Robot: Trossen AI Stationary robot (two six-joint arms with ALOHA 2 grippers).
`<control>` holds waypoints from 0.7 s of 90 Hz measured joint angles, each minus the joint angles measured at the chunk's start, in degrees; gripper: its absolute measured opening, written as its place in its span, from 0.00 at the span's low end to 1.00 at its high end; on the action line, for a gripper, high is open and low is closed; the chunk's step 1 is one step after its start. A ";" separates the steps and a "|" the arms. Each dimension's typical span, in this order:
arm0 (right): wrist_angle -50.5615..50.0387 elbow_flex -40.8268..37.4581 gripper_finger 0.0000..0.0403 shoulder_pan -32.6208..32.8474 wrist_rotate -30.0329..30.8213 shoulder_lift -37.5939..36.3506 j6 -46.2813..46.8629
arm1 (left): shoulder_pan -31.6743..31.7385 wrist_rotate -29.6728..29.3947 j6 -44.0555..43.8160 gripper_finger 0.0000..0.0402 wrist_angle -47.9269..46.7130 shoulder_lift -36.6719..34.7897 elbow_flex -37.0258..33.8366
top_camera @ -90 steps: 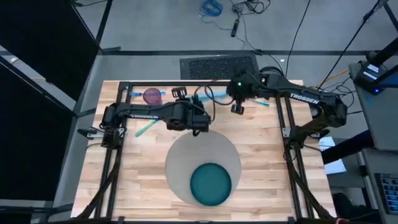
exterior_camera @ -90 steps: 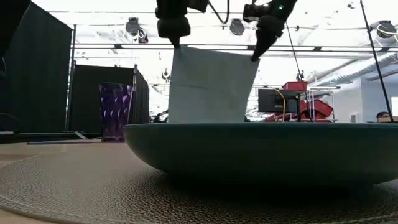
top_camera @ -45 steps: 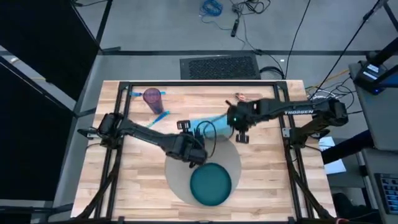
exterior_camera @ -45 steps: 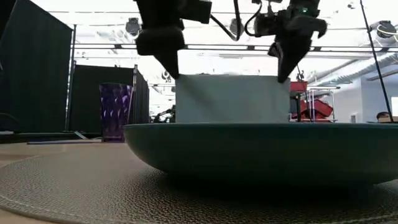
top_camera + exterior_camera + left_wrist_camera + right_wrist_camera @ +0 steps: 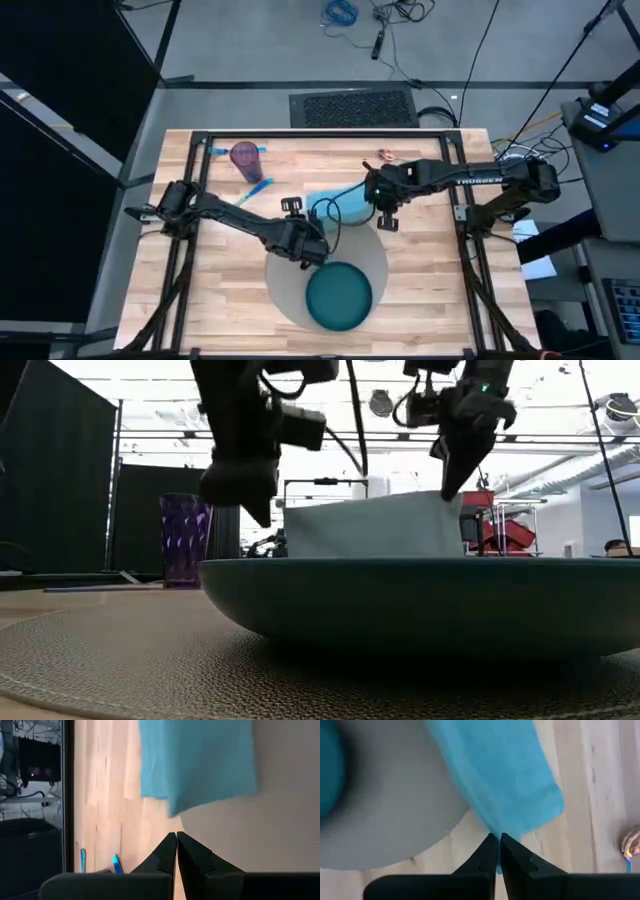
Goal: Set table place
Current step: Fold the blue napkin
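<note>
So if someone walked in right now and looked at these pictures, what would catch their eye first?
Probably the light blue napkin, draped over the far edge of the round grey placemat at mid-table. The right gripper pinches one corner, while the left gripper, fingers shut and empty, hangs beside it over the placemat. Next, the dark teal plate on the placemat's near part and a purple cup at the far left of the table.

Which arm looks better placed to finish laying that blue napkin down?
The right. Its pincer is shut on the napkin's corner, while the left pincer is shut on nothing, the napkin lying clear of its tips.
</note>
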 joint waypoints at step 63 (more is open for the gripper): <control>13.46 -6.84 0.00 -13.62 -8.30 5.30 -9.31 | 5.82 -2.43 6.99 0.00 3.04 0.02 -2.12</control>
